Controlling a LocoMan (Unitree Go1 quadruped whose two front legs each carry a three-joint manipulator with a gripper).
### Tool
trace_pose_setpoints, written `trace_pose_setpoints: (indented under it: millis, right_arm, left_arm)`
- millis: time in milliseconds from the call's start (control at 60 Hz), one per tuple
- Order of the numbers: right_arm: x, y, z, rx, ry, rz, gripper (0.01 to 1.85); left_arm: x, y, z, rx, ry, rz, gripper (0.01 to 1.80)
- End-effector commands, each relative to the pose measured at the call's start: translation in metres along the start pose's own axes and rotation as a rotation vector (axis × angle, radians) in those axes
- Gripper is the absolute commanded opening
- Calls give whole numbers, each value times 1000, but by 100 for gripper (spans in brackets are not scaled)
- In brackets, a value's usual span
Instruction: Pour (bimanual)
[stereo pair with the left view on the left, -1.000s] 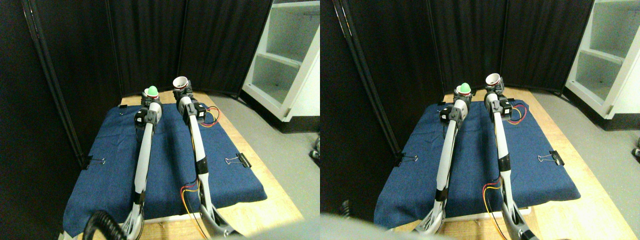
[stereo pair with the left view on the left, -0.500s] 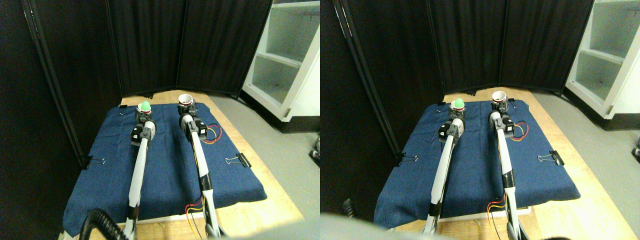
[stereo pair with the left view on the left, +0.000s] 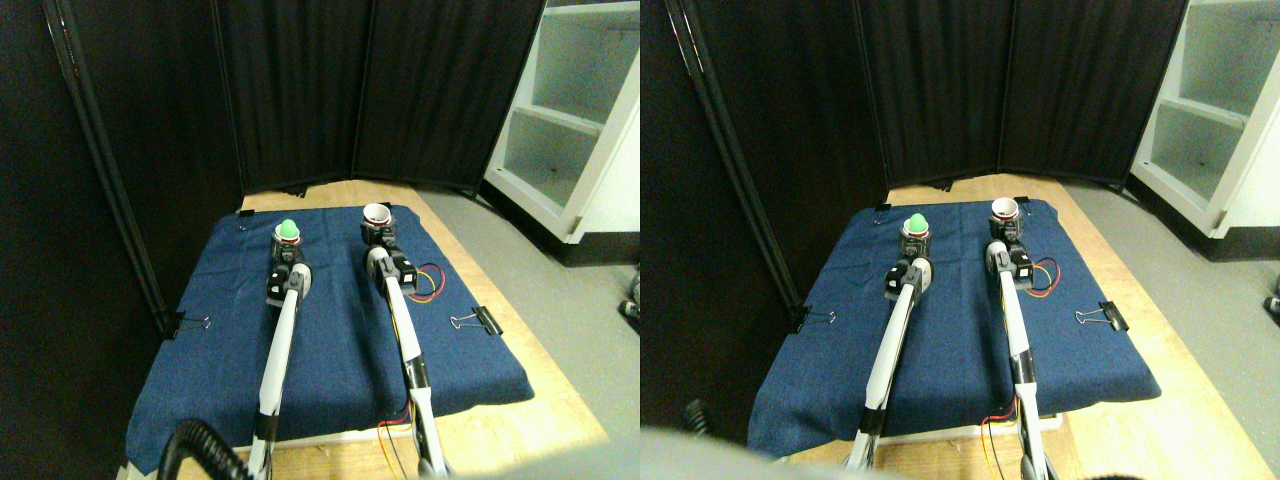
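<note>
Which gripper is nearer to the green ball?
Left. The left gripper is at the cup holding the green ball; the right gripper is across the blue cloth, at the white cup.

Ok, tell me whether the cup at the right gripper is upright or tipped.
Upright. The white cup at the right gripper shows its round rim facing up, over the blue cloth. Its contents cannot be seen.

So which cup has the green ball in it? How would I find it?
Look at the blue cloth covering the wooden table. Near its far edge stand two small white cups, one before each robot arm. The left cup has a round green ball poking out; the right white cup shows only an open rim.
</note>
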Motion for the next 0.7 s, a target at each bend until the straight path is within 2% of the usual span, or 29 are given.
trace_pose_setpoints:
  millis: [17, 250, 467, 583, 700]
  right_arm:
    - [7, -2, 2, 40, -8, 17, 33]
    - [12, -16, -4, 23, -24, -11, 33]
    - [20, -29, -9, 54, -28, -20, 33]
    - [18, -33, -11, 20, -47, -29, 33]
    - [18, -39, -13, 73, -46, -28, 33]
  left_arm:
    - [4, -4, 3, -15, -25, -35, 33]
    - [2, 6, 4, -24, -60, -29, 33]
    - [1, 15, 4, -44, -56, -18, 33]
    - [1, 20, 6, -41, -50, -18, 33]
    - [1, 25, 6, -38, -66, -11, 33]
